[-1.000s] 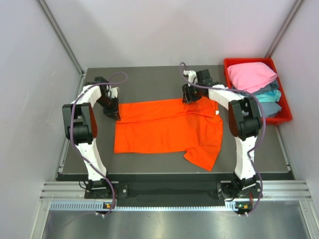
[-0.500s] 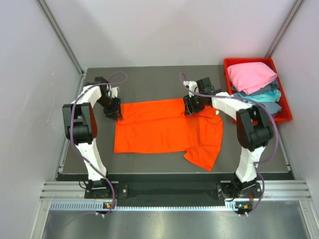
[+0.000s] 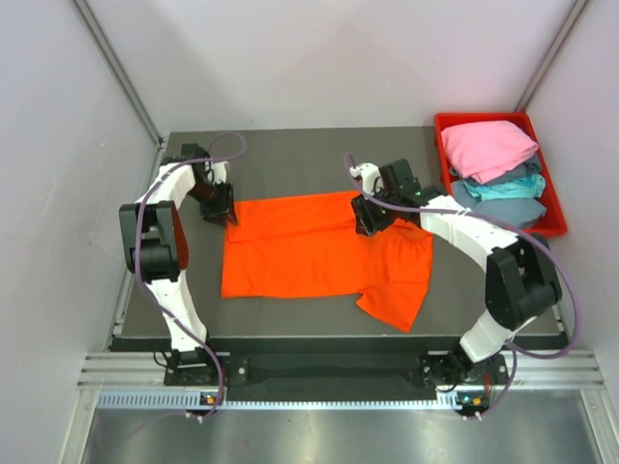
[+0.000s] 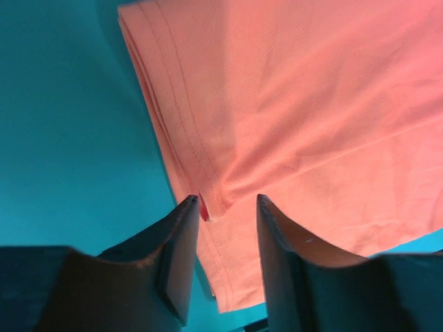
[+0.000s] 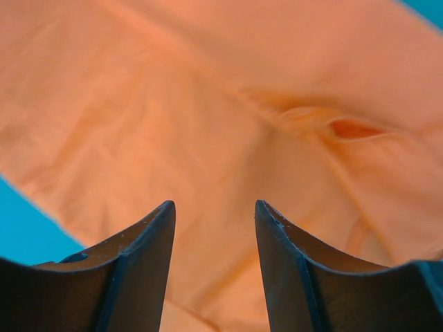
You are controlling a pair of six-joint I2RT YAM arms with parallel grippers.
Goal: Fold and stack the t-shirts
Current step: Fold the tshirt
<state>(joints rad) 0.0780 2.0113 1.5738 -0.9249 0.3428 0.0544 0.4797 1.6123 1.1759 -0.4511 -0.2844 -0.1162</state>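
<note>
Left hand [image 4: 226, 202] hovers part-open over the doubled far-left hem of the orange t-shirt [image 3: 309, 253], gripping nothing. Right hand [image 5: 213, 206] is likewise parted and empty above the far-right cloth. Shirt lies flat on the surface [image 3: 290, 155], near-right sleeve splayed. Best, I judge: pinch both layers squarely, lift evenly, keep the crease straight.

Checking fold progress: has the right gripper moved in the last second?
Yes. The right gripper moved away from the table's far edge, toward the near side, over the orange t-shirt.
</note>
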